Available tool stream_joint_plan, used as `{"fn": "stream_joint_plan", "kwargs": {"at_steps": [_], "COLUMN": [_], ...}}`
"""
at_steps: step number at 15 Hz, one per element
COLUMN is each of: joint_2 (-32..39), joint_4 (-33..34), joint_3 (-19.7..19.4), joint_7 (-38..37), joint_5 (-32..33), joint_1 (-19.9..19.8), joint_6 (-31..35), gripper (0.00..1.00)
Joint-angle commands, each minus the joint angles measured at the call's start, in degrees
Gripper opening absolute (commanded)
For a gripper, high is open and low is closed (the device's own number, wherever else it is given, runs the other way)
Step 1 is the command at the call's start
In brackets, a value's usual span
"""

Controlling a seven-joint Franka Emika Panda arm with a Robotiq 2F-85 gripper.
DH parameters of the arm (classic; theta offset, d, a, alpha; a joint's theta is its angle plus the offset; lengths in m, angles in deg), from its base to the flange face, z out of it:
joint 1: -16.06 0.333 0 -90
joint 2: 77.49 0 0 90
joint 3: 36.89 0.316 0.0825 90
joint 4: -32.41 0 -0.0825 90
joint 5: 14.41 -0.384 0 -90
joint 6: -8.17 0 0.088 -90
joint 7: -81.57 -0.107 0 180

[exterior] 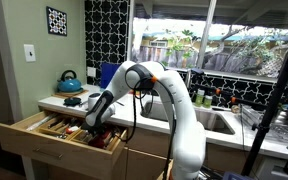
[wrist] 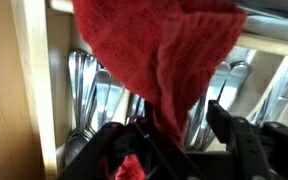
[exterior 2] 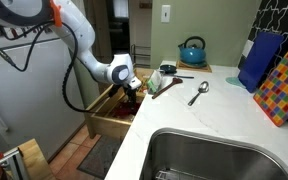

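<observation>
Red cloth (wrist: 164,50) at end effector (wrist: 176,125), hiding part of cutlery (wrist: 92,90) in open drawer (exterior: 29,135); fingertips blurred.

We log: cloth (wrist: 159,60) red; kettle (exterior 2: 192,50) teal; drawer (exterior: 34,142) pale wood; cutlery (wrist: 94,90) prob. silver; board (exterior 2: 284,85) multicol. checks.

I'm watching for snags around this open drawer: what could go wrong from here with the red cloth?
The red cloth hangs over the cutlery at the gripper; it could catch a utensil and drag it out. The gripper is opening, so it might stay in the drawer.
</observation>
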Motion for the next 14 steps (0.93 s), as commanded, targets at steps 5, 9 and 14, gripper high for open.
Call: {"fn": "stream_joint_plan", "kwargs": {"at_steps": [5, 9, 14], "joint_2": [-10.1, -16.5, -21.8], "joint_4": [-1.0, -3.2, -6.3], "joint_3": [-0.4, 3.7, 10.5], "joint_7": [-5.9, 3.7, 20.0], "joint_5": [7.7, 13.4, 5.0], "joint_1": [4.0, 1.6, -0.9], "joint_6": [-13.3, -15.1, -12.5], "gripper": [1.00, 1.00, 1.00]}}
